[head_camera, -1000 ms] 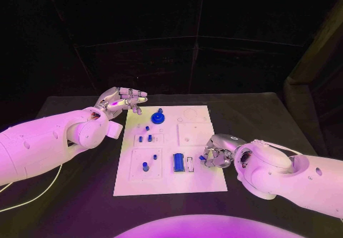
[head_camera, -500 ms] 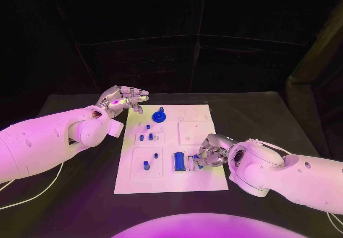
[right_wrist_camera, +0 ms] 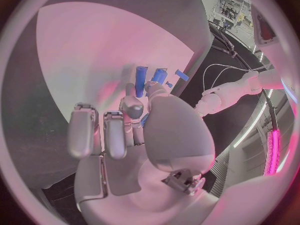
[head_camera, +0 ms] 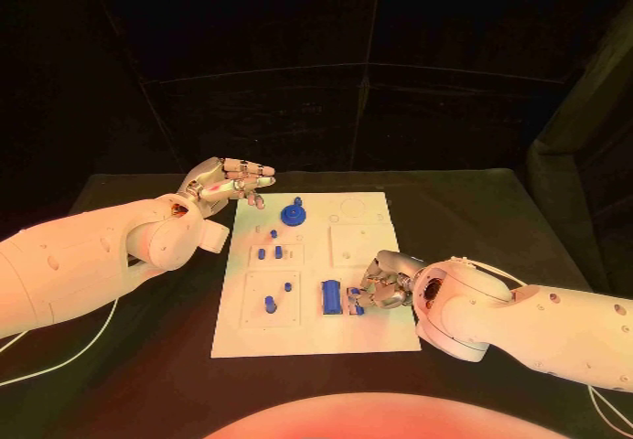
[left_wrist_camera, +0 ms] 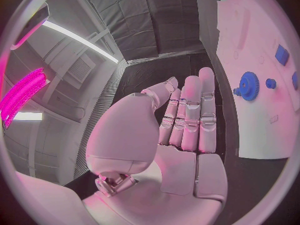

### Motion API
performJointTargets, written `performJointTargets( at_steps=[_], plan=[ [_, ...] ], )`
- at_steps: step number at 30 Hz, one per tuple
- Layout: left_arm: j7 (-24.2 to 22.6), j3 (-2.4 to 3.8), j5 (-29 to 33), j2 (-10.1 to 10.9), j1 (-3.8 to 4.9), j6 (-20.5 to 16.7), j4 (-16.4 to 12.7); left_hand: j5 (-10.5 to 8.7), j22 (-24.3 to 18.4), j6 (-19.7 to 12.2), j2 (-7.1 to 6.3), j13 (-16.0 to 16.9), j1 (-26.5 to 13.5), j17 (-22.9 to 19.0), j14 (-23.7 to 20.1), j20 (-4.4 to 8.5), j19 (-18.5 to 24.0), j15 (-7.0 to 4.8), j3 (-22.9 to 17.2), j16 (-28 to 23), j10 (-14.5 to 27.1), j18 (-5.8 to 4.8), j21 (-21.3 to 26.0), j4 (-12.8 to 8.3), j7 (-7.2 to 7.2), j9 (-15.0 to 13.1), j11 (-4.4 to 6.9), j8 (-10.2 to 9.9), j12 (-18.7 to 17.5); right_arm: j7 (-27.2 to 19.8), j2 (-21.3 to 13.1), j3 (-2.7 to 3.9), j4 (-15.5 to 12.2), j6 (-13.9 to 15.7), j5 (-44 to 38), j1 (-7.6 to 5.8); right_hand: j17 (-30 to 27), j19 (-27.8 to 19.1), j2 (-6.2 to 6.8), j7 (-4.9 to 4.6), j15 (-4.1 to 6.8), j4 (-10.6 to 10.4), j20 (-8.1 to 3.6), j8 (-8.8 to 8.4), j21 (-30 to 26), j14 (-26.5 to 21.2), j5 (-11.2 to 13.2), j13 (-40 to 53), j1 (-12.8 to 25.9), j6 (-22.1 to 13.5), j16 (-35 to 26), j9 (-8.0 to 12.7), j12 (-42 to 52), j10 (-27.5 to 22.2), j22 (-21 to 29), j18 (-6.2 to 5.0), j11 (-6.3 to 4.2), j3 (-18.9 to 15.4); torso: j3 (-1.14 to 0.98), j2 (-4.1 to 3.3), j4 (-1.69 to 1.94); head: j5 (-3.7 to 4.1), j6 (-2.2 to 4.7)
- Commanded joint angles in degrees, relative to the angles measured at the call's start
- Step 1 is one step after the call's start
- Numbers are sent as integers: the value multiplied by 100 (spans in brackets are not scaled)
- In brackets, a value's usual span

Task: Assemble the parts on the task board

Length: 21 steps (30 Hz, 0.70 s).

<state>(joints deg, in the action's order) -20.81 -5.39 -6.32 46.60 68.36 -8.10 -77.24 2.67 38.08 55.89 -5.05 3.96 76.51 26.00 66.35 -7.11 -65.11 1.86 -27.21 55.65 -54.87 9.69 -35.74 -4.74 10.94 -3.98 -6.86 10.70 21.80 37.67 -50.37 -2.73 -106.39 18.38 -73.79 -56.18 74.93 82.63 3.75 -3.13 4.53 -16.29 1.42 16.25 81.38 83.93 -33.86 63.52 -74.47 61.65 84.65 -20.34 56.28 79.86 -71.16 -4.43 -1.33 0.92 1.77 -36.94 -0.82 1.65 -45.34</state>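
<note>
Head view: right hand (head_camera: 384,285) pinches a small blue part (head_camera: 356,295) at the task board's (head_camera: 376,336) four o'clock, unseated; left hand (head_camera: 227,187) empty, fingers together. Several parts stand placed.

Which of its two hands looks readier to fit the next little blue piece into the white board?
The right hand: it sits over the task board beside the long blue part, apparently pinching a small blue part. The left hand hovers empty off the board's far corner.

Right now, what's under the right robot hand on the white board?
The right robot hand covers a small blue piece beside the long blue block on the white board; its fingertips hide the contact.
</note>
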Motion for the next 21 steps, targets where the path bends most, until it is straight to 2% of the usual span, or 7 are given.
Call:
performJointTargets(
  at_steps=[1,11,13,18,19,21],
  plan=[
    [-20,4,15,-5,9,64,-11,32,-8,13,58,-6,12,-10,-31,-16,32,-12,29,-8,15,81,29,-6,-6,-6,-9,21,20,36,29,1,9,37,150,-7,499,37,16,-13,37,-22,7,-6,16,422,-38,7,61,39,30,-7,30,37,-10,80,11,-11,0,-2,-4,-3,-6],
    [-11,4,15,-3,9,68,-13,32,-8,13,58,-6,12,-10,-31,-16,32,-12,29,-8,15,81,29,-6,-6,-6,-9,21,20,45,87,1,98,22,155,-8,500,37,13,-11,38,-19,6,-7,15,422,-38,7,61,41,30,-8,29,39,-9,80,9,-9,2,0,3,-7,-11],
    [-9,4,15,-3,9,70,-13,32,-8,13,58,-6,12,-10,-31,-16,32,-12,29,-8,15,81,29,-6,-6,-6,-9,21,20,54,95,1,113,2,152,-9,497,40,12,-8,43,-18,1,-16,17,421,37,9,98,53,29,-12,25,49,-12,80,6,-20,2,0,4,-10,-10],
    [-2,4,15,-3,9,73,-11,32,-8,13,58,-6,12,-10,-31,-16,32,-12,29,-8,15,81,29,-6,-6,-6,-9,21,20,74,111,2,140,-14,120,-9,492,40,10,-23,28,-25,6,-54,14,418,822,16,471,90,26,-30,5,76,-9,82,24,-238,1,3,-4,-8,-14],
    [0,4,15,-3,9,74,-11,32,-8,13,58,-6,12,-10,-31,-16,32,-12,29,-8,15,81,29,-6,-6,-6,-9,21,20,76,114,2,143,-10,105,-9,491,39,-4,-22,27,-21,8,-65,13,417,1100,20,553,95,25,-36,2,79,-8,81,25,-307,1,2,-6,-8,-11],
    [3,4,15,-3,9,76,-11,32,-8,13,58,-6,12,-10,-31,-16,32,-12,29,-8,15,81,29,-6,-6,-6,-9,21,20,78,118,2,145,-7,84,-9,492,39,-34,-20,28,-17,9,-84,11,417,1507,30,647,99,24,-50,-5,82,-9,80,24,-422,-1,1,-8,-9,-8]
  ],
)
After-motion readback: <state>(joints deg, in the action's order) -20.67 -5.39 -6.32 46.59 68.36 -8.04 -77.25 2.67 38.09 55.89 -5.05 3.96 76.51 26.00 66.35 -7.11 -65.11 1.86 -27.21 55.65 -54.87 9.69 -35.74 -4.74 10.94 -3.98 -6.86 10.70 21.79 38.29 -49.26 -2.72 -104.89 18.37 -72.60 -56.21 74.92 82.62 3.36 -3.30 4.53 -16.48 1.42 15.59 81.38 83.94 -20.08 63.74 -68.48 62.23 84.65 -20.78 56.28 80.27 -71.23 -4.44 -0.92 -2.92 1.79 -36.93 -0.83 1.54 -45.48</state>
